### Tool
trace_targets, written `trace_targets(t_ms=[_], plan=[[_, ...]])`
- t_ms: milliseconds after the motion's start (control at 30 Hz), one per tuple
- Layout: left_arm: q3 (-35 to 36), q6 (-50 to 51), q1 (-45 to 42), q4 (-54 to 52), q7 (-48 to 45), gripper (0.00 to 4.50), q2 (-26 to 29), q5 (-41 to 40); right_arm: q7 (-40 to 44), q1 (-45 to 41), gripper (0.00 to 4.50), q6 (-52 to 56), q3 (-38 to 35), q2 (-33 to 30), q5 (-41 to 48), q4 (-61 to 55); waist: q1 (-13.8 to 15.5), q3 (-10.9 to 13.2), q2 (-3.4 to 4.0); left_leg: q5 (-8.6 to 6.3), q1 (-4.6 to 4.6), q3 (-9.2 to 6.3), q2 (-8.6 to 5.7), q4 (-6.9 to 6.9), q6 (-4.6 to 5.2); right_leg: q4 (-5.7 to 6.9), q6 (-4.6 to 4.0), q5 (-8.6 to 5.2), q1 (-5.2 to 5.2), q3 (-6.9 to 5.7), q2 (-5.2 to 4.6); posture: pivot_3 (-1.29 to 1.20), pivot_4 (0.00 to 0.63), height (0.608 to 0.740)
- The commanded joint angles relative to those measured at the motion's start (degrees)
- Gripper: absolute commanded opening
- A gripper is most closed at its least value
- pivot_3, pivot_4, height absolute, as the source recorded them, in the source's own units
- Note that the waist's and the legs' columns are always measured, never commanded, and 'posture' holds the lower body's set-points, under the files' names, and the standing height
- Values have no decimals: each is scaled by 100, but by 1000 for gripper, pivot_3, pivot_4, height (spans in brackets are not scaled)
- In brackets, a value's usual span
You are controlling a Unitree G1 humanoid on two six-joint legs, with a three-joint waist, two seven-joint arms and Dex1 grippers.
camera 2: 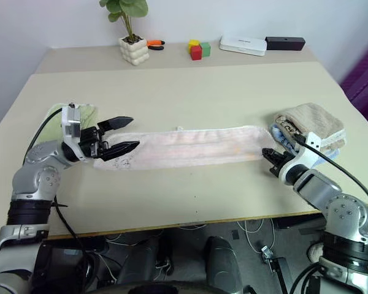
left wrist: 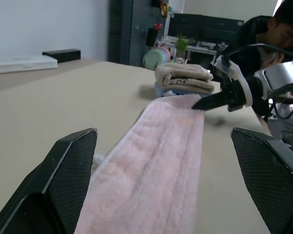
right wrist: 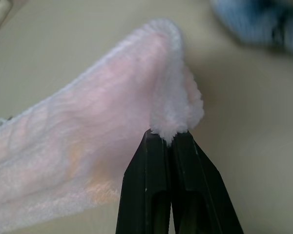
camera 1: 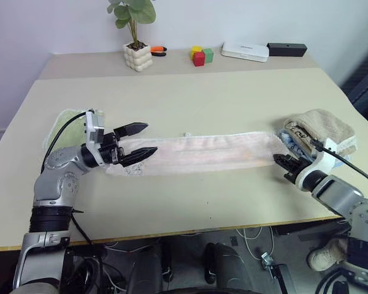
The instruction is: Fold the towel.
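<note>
Already folded lengthwise into a long narrow strip: the towel (camera 1: 196,153), pale pink, flat on the table (camera 1: 190,98), stretched across it from the robot's left side to its right. Still left, by judgement: bringing one short end over to the other, perhaps more than once, then smoothing.

Right gripper (right wrist: 167,139): clenched on the right end of the towel, a small tuft of pink terry pinched between the black fingers and raised a little off the table, as seen in the right wrist view. Left gripper (camera 1: 138,143): released, jaws wide apart, hovering at the left end of the strip, with the cloth running between the two fingers but not pinched. Likely in hand now: lifting the right end for the crosswise fold with the right gripper alone, while the left one waits open.

Beside the right end, a folded beige towel (camera 1: 322,125) resting on something blue (camera 1: 289,142); under the left arm, part of a light green towel (camera 1: 67,122).

Containers: only one, a white pot (camera 1: 138,57) at the far edge of the table, holding a green plant (camera 1: 132,12). Near it, loose on the table: coloured blocks (camera 1: 202,56), a white flat box (camera 1: 245,51), a black box (camera 1: 287,49).
</note>
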Motion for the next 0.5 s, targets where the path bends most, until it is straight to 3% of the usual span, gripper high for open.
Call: trace_targets(t_ms=[33, 300, 500], plan=[[3, -147, -166, 72, -52, 4500, -27, 35, 647, -109, 50, -288, 580, -397, -675, -645, -1, 1, 1, 0, 0, 0, 0, -1, 1, 0, 0, 0, 0, -1, 0, 0, 150, 740], [48, -201, -159, 106, -84, 4500, -5, 31, 1639, -426, 50, -758, 1798, -807, -1916, -1433, 11, 3, -2, 3, -15, -1, 1, 3, 4, 0, 1, 0, -12, -2, 1, 0, 150, 740], [145, -169, -137, 61, -31, 4500, 76, -5, 1887, -981, 50, -847, 2698, -290, -2486, -1415, 11, 4, -3, 5, -24, -2, 1, 8, 6, 4, 0, 1, -20, -3, 1, 0, 150, 740]])
